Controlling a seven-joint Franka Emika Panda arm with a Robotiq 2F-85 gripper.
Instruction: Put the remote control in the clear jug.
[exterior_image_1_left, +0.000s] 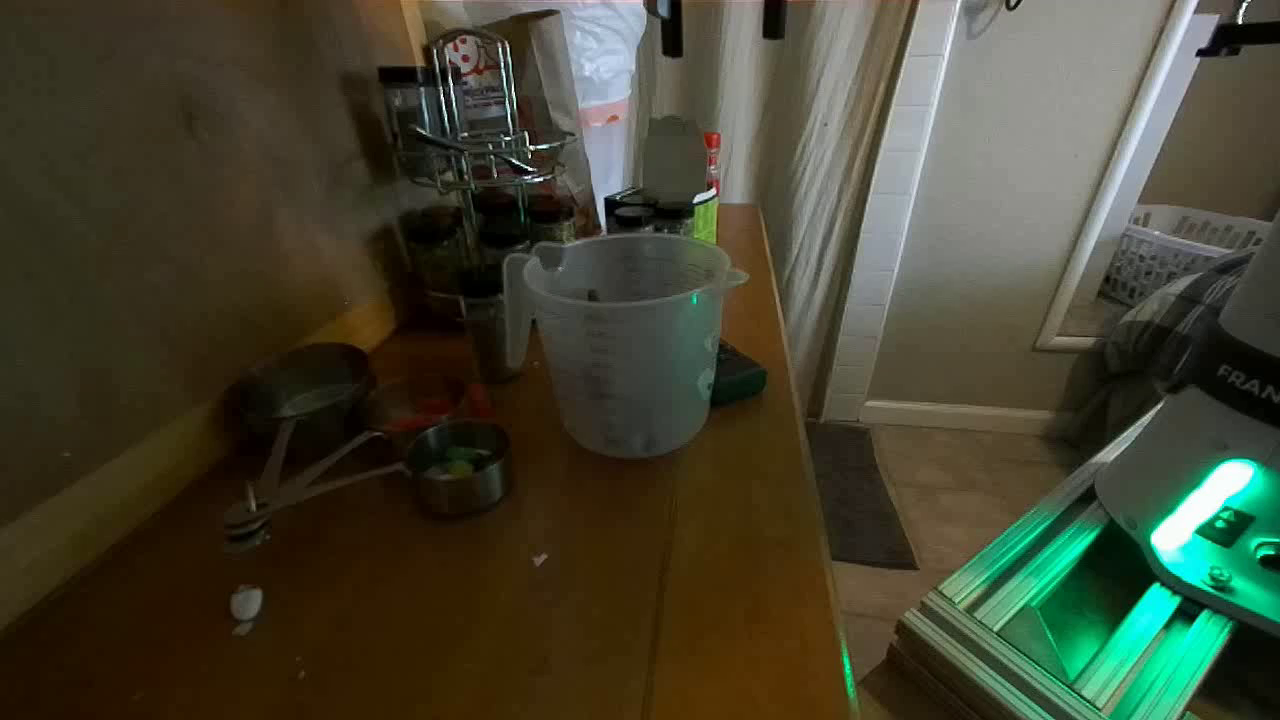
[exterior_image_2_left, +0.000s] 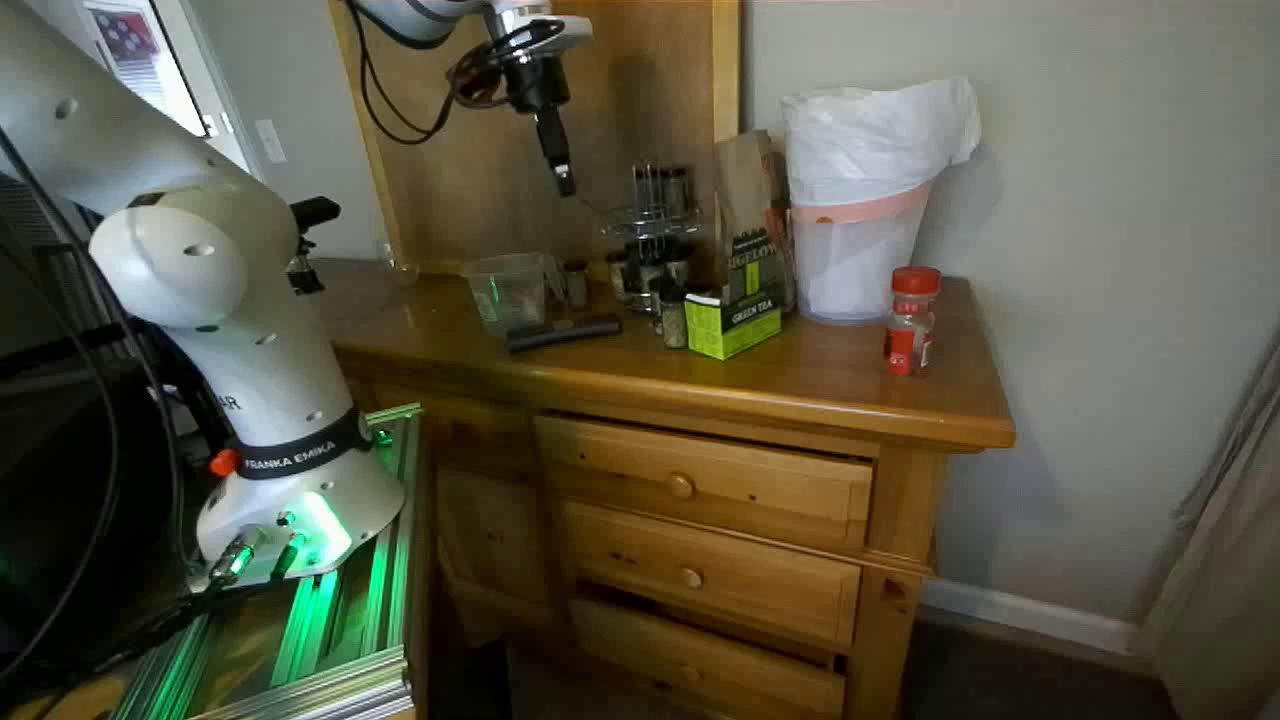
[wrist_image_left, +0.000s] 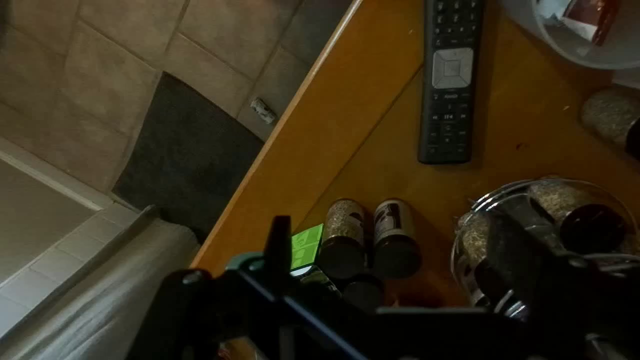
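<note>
We find the remote control (wrist_image_left: 449, 100) lying flat on the counter (wrist_image_left: 380, 170), button face up, outside the clear jug (exterior_image_1_left: 635, 370) and just beside it. In an exterior view it lies on the jug's near side, left of the green tea box (exterior_image_2_left: 735, 328), its right end reaching past the jug's handle. In both exterior views the jug stands upright, and in the wrist view we see a red and white wrapper (wrist_image_left: 592, 17) inside its rim.

Our fingers (wrist_image_left: 279, 242) are spread wide. They hang from the arm (exterior_image_2_left: 250, 330) above the counter, pointing down, well apart from the remote control. In the wrist view two spice jars (wrist_image_left: 345, 235) show side by side in the gap between them, and on the right the dark finger partly hides the wire spice rack (exterior_image_1_left: 460, 185).

In an exterior view we see a steel measuring cup (exterior_image_1_left: 462, 492) near and left of the jug, with something green inside; a larger cup (exterior_image_1_left: 322, 415) stands farther left, too dim for us to read its contents. To the right of the tea box stand a bag-lined bucket (exterior_image_2_left: 860, 262) and a red-capped bottle (exterior_image_2_left: 911, 330), the bottle nearer and farther right.
</note>
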